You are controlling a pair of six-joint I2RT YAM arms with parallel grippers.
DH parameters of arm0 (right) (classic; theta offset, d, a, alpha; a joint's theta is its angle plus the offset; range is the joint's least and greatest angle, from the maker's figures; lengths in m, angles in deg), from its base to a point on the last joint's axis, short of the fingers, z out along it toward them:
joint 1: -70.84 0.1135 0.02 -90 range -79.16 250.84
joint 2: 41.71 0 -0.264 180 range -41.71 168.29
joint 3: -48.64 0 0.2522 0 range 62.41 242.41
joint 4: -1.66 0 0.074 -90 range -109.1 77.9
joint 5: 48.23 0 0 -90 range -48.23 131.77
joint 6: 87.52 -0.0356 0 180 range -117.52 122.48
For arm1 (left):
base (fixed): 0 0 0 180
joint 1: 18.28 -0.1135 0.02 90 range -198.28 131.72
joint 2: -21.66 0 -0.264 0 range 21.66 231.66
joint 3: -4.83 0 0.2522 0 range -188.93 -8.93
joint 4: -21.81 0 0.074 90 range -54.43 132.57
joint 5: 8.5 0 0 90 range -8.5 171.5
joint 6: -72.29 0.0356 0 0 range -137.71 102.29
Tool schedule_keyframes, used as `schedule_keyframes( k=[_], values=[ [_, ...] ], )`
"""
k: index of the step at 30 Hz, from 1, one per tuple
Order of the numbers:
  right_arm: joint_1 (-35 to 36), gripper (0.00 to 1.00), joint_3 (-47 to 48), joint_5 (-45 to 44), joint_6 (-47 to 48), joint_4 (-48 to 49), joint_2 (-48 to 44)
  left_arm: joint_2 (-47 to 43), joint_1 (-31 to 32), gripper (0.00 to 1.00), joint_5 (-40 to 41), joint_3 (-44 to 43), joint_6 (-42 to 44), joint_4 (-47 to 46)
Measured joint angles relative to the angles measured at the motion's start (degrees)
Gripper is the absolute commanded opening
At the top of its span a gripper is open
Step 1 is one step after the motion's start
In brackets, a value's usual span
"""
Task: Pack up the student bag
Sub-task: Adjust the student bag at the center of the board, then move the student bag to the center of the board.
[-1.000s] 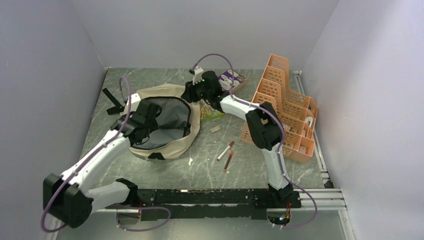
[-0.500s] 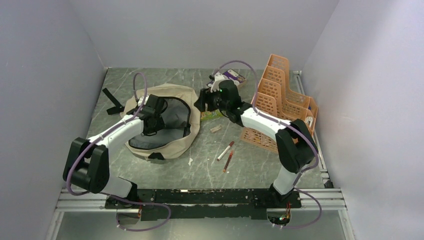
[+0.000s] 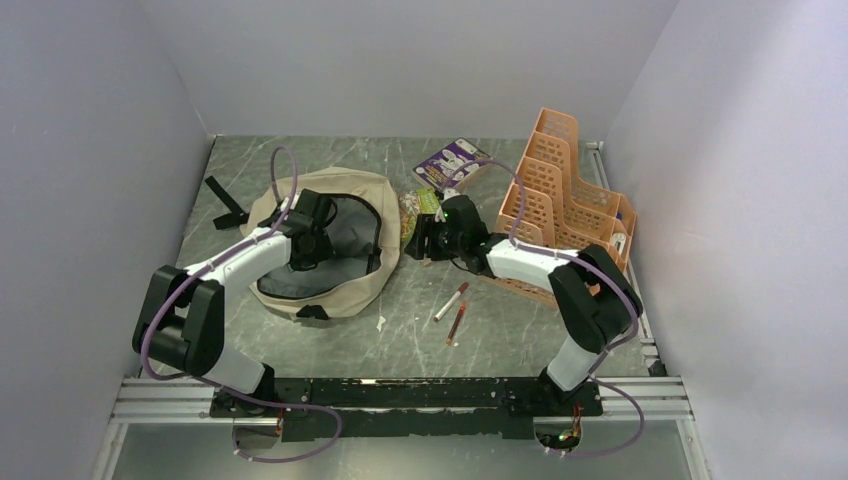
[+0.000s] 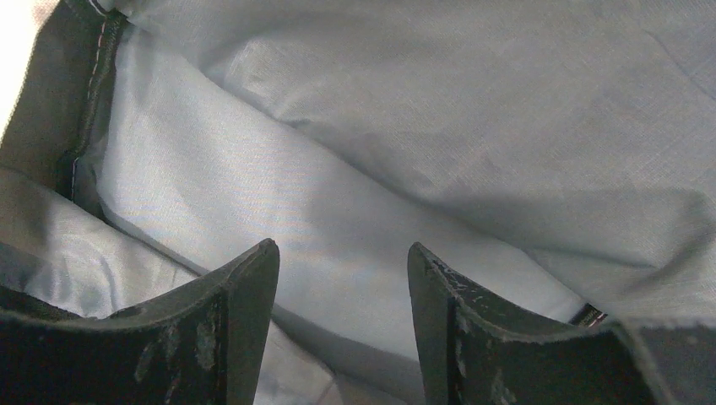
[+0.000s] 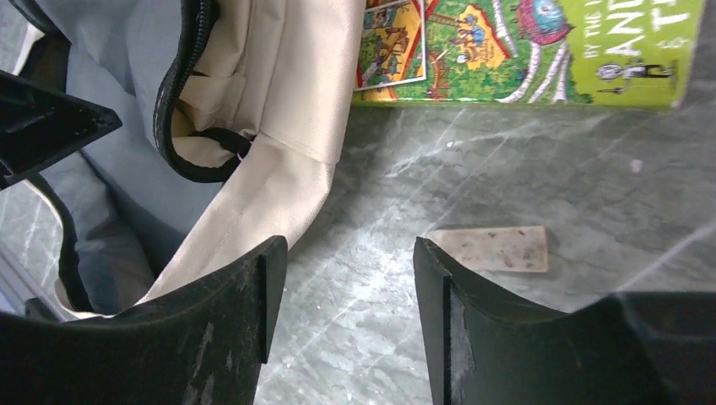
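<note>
While the student bag (image 3: 345,285) lies with its mouth open on the table (image 3: 400,340), left of centre, the packing looks barely begun. No item shows against the part of its grey lining (image 4: 422,126) that can be seen. The green picture book (image 3: 410,212), the purple packet (image 3: 452,160), two pens (image 3: 450,300) and a small tan slab (image 5: 490,249) all sit outside on the table. So nearly everything seems left to do. Whether the orange organizer (image 3: 575,200) at 3 o'clock holds more to pack is too small to tell.

Taking the far wall as 12 o'clock, the left jaws are down inside the bag's mouth, standing apart with nothing between them and only lining ahead. The right jaws hover low over bare table just off the bag's 3 o'clock edge, also apart and empty. From them the beige rim and black zipper sit at about 10 o'clock, the book at 12 to 1, and the slab just beside them at about 3. The book's corner touches or overlaps the bag's fabric.
</note>
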Motion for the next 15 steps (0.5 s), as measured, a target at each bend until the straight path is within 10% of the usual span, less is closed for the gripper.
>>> schedule_keyframes(
  k=[15],
  values=[
    [0.07,0.53,2.45,3.67,-12.22,11.28,10.71,-0.2,-0.02,0.6,-1.44,2.1,-0.02,-0.79]
  ],
)
